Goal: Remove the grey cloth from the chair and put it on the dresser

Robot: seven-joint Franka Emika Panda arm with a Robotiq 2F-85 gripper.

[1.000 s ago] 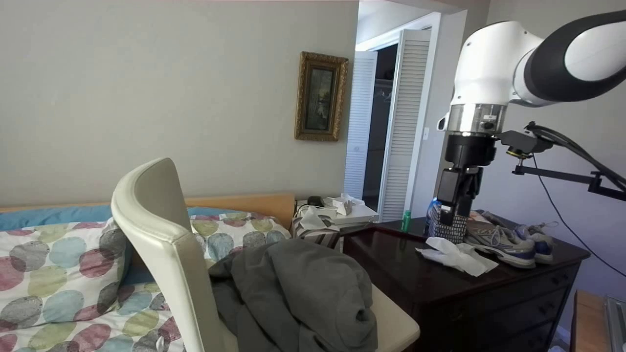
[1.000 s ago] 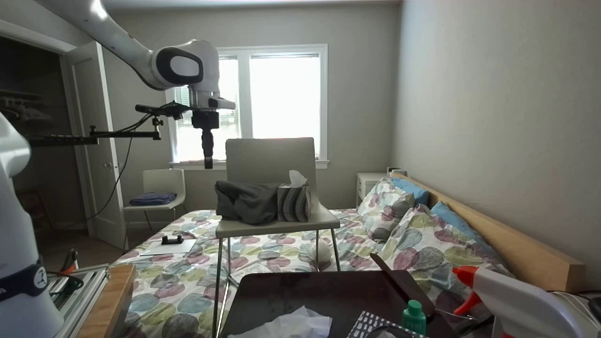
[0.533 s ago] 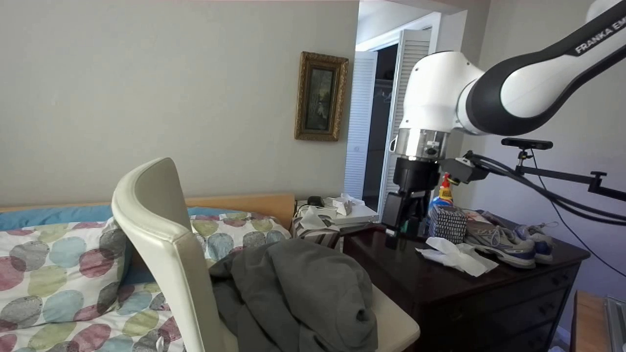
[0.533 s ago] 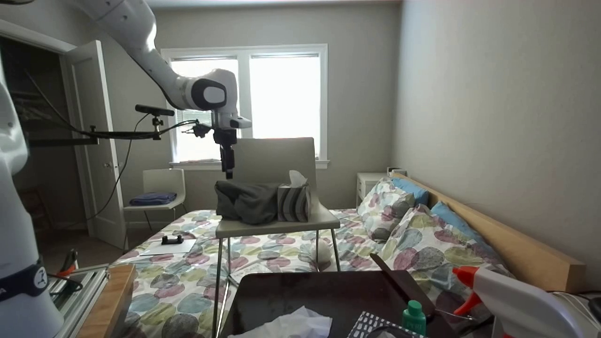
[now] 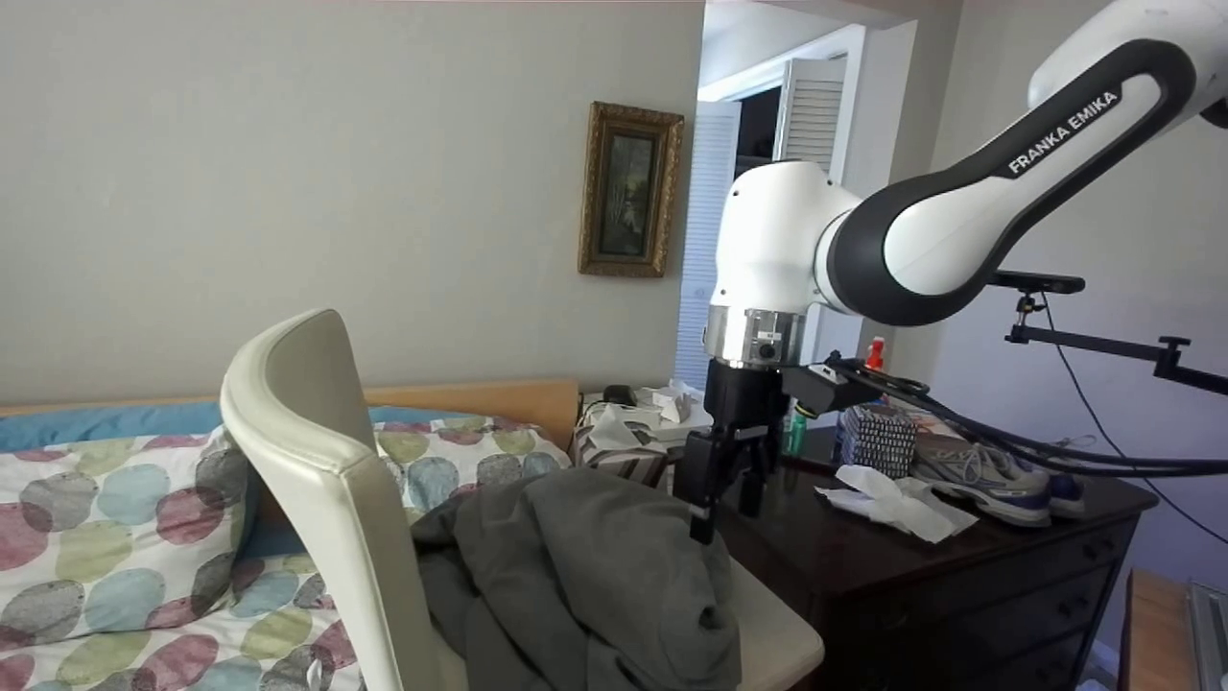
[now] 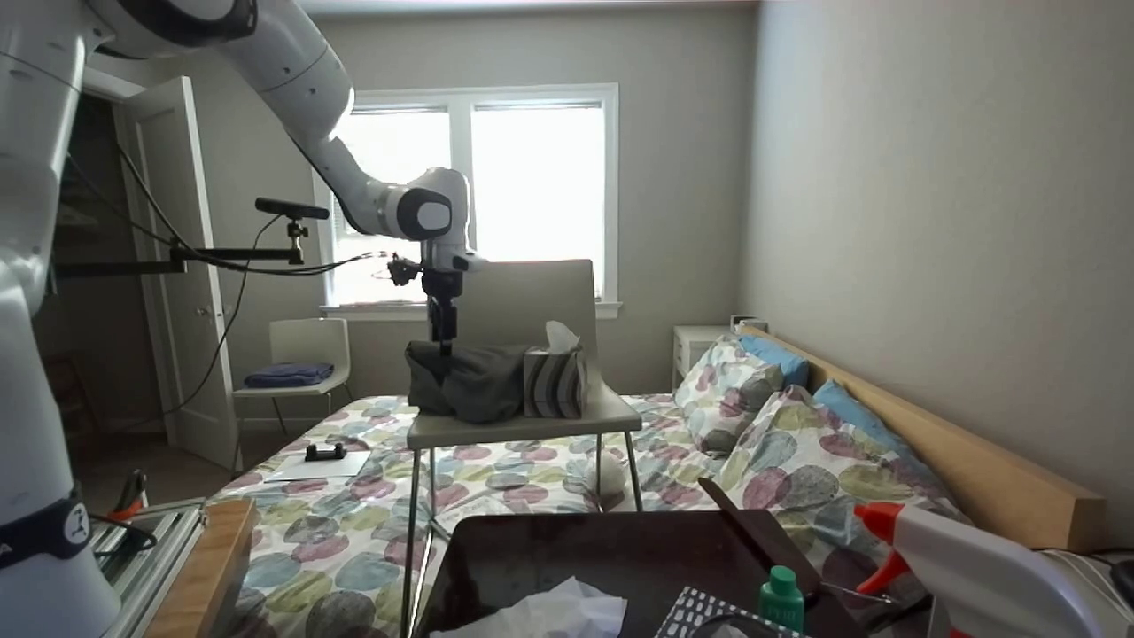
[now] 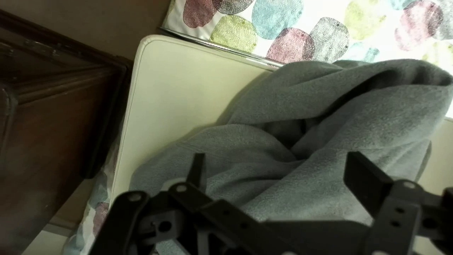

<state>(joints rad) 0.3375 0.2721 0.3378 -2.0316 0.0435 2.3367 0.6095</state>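
One wide-spread end effector [image 7: 279,173] hangs over grey cloth [image 7: 318,156].

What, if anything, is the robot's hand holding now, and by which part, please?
Nothing is held: the hand is open over the grey fleecy cloth, which lies bunched on the cream chair.
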